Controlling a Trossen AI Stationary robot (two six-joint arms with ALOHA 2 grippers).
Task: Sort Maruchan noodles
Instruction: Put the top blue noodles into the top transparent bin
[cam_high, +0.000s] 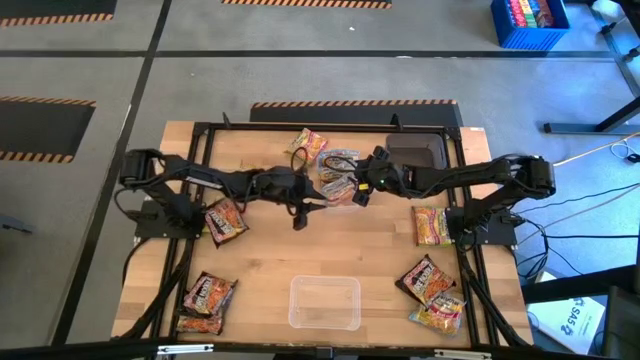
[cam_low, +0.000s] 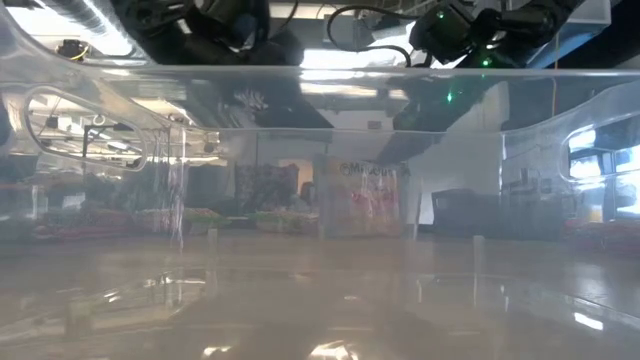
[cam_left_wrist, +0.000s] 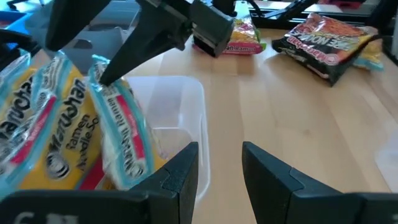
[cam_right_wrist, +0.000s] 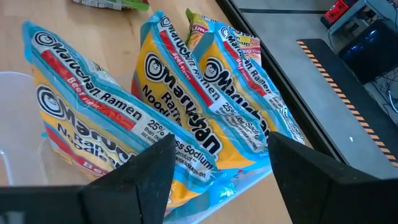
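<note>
Several pale blue-and-yellow Maruchan noodle packets (cam_right_wrist: 186, 106) stand on edge in a clear tub (cam_high: 340, 188) at the table's middle, toward the far side. My right gripper (cam_right_wrist: 221, 144) is open and comes down on them at a slant from the right, with a finger either side of the front packet's (cam_right_wrist: 205, 146) top. My left gripper (cam_left_wrist: 221, 158) is open beside the tub's wall (cam_left_wrist: 186, 87), over bare wood, with nothing between its fingers. My right gripper has one fingertip (cam_left_wrist: 107, 73) right at the crimped top edge (cam_left_wrist: 94, 65) of a standing packet. I cannot tell whether it touches the packet. The packet stays upright in the tub.
A second clear tub (cam_high: 324, 302) sits at the near edge, and a dark grey tray (cam_high: 415, 152) at the far right. Loose packets lie at the left (cam_high: 225, 220), near left (cam_high: 208, 293), right (cam_high: 432, 225), near right (cam_high: 425, 278) and far side (cam_high: 310, 143).
</note>
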